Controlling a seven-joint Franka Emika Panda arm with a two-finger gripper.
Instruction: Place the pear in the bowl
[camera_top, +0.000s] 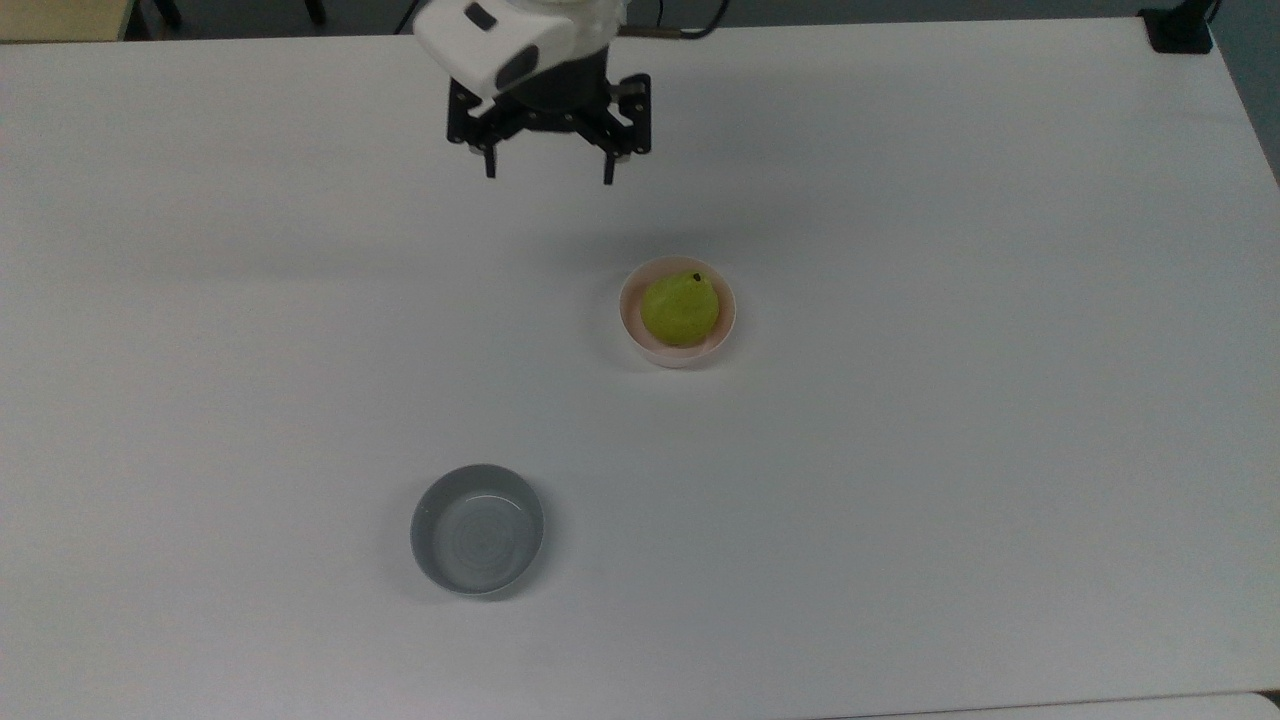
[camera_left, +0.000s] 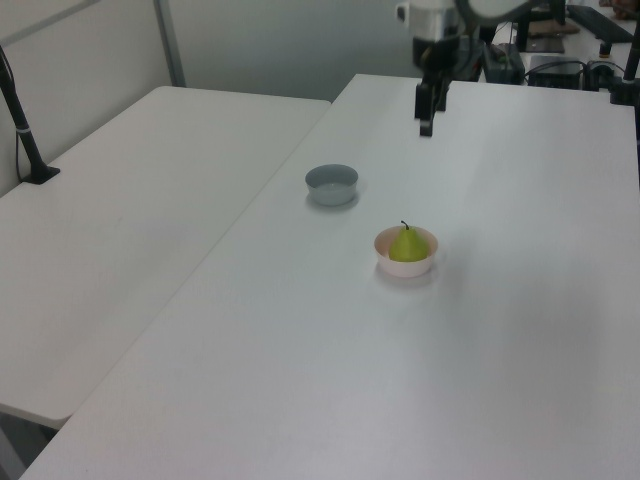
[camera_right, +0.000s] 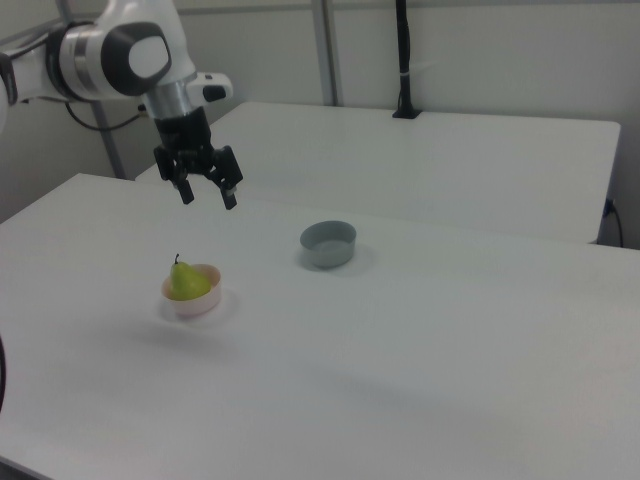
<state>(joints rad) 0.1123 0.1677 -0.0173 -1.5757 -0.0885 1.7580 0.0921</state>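
White table (camera_top: 900, 500), matte, bearing two bowls set well apart. A second white table (camera_left: 130, 200) stands alongside it across a narrow gap, seen in the left view and the right view; a black pole (camera_right: 403, 60) rises from that table's far edge in the right view. Pale partition walls behind both.

My arm (camera_right: 110, 55) shows its white and grey joint in the right view; the top view gives just the wrist housing at the upper edge of the table.

My gripper (camera_top: 547, 172) hangs in the air, up and toward the top view's left of the pink bowl, well apart from it. Jaws spread wide, nothing between them; the top view and right view show the gap, the left view sees them edge-on.

Grey bowl (camera_top: 477, 528): glossy ringed inside, toward the top view's lower left.

Pink bowl (camera_top: 632, 318): whitish outside.

Pear (camera_top: 680, 311): sits inside the pink bowl. Long axis near upright in the left view and right view, narrow end and dark stem up. In the top view the stem dot lies toward the frame's top.
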